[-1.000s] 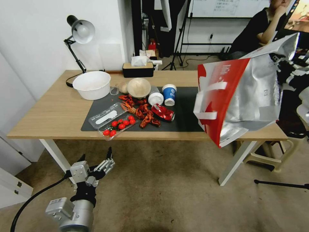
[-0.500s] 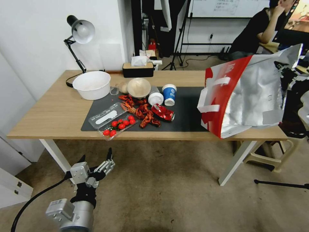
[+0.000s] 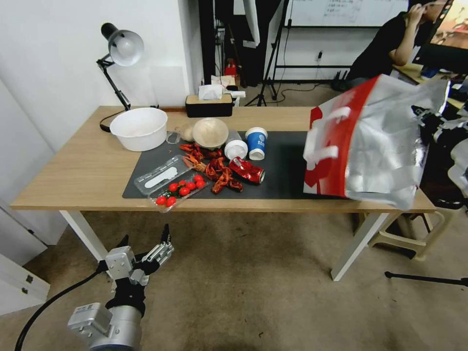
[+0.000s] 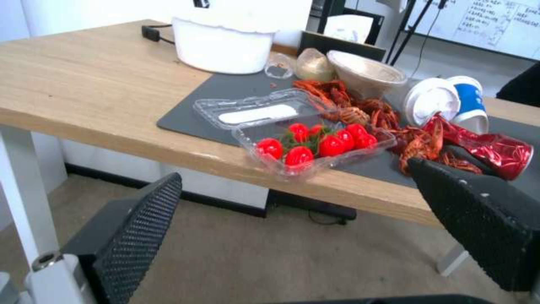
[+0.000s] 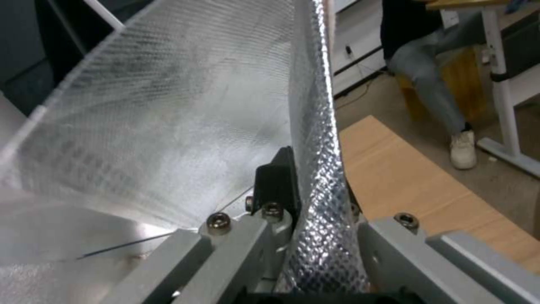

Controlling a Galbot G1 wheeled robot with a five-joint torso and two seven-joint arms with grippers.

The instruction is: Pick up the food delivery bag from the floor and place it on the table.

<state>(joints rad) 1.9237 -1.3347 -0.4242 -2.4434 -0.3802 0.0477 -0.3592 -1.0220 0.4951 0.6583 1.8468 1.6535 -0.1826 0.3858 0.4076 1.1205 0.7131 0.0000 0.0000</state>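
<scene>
Bag: I saw the food delivery bag point(image 3: 375, 141) tilted at the desk point(image 3: 73, 165) right end, over the mat point(image 3: 282, 161).
Right end effector point(image 5: 306, 202): pinched on the bag's foil wall.
Left end effector point(image 3: 146, 241): spread, in front of the desk's near edge.

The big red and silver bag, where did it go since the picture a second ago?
The food delivery bag, clamped in the right tool, swung in over the table's right end, righted itself and came lower, near its edge. The open left tool is in front of the table as before, and the crushed can and tomatoes stayed put.
</scene>
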